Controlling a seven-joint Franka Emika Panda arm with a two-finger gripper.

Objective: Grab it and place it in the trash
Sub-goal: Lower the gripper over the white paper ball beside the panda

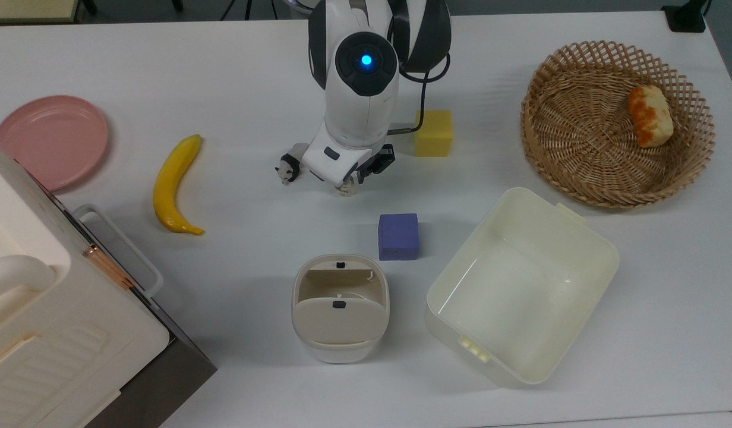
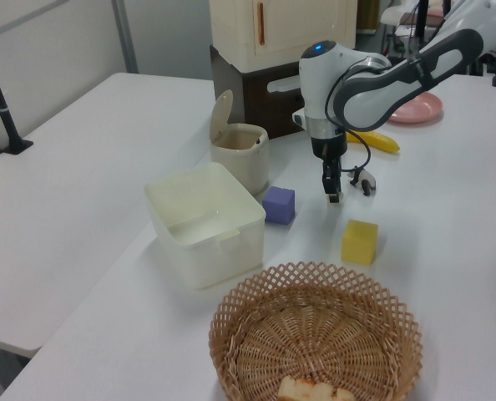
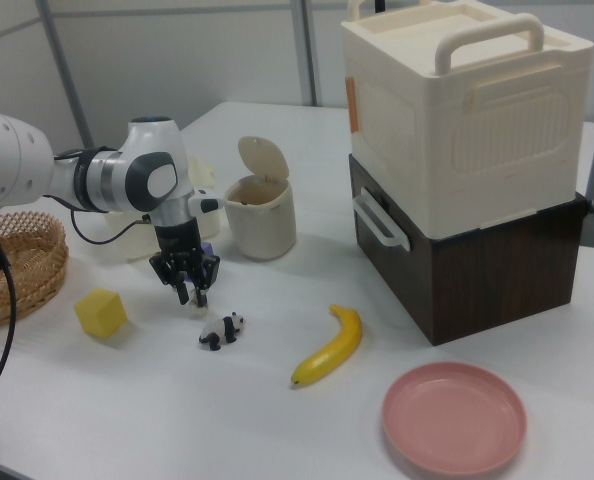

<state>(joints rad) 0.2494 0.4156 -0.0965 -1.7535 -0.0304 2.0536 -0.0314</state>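
1. The gripper [image 1: 349, 185] is sitting right down over the crumpled paper ball [image 1: 344, 189], which is lying on the white surface [image 1: 235, 71] just beside the panda figurine [image 1: 287, 169], on the side toward the yellow cube [image 1: 433, 133]. I can't tell whether the fingers are apart or already pinching the ball, since the wrist is covering most of it in the top view.

2. Handling guess: the ball is looking super light and squishy, so nothing fragile going on. It's probably going to deform a bit and could squirt out sideways if it's caught off-centre. Pinching straight across its middle, low near the surface, seems like the safest hold.

3. The panda figurine is sitting close enough that wide fingers might be nudging it, so that's worth watching.

4. The swing-lid bin [image 1: 340, 308] is waiting well apart from the panda figurine, past the purple cube [image 1: 398, 236], with its flap tipped open. A ball that small should be dropping in easily.

5. No brands, labels or readable writing anywhere that I'm seeing.
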